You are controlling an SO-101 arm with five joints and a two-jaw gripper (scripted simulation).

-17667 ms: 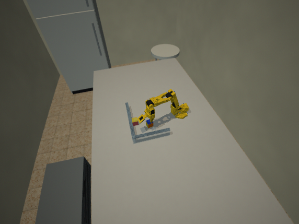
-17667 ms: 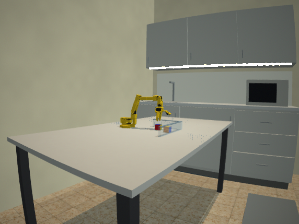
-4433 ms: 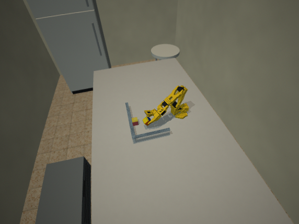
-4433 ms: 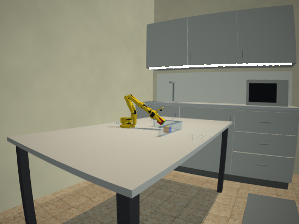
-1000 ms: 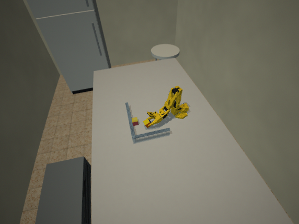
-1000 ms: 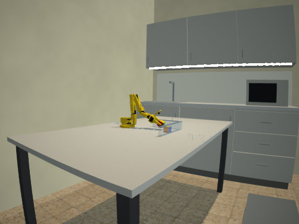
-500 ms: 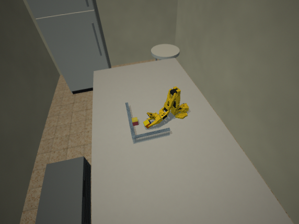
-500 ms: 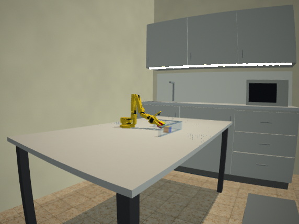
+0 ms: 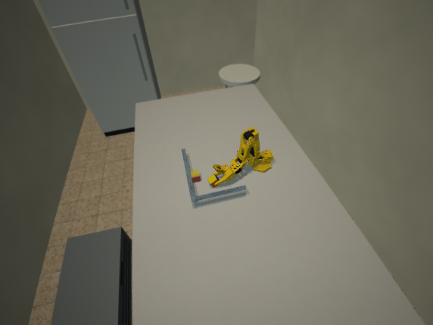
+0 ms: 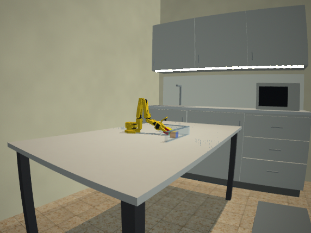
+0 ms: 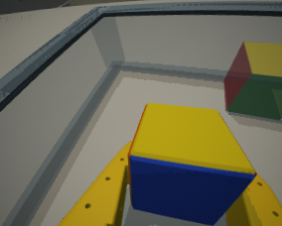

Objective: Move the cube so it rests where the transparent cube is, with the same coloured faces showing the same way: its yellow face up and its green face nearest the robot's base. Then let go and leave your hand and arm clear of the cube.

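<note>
My gripper [image 11: 186, 198] is shut on the cube [image 11: 186, 161], which shows its yellow face up and its blue face toward the wrist camera, with an orange edge on its left. In the top view the cube [image 9: 213, 179] sits between the yellow jaws [image 9: 221, 176], low over the table. The transparent cube [image 11: 255, 79] stands ahead and to the right, yellow on top, green facing the camera, red on its left. It stands against the glass wall in the top view [image 9: 195, 176] and shows in the exterior view [image 10: 174, 134].
An L-shaped low glass wall [image 9: 193, 182] bounds the area on two sides; its corner shows in the wrist view [image 11: 99, 20]. The arm's base [image 9: 263, 160] stands on the table behind the gripper.
</note>
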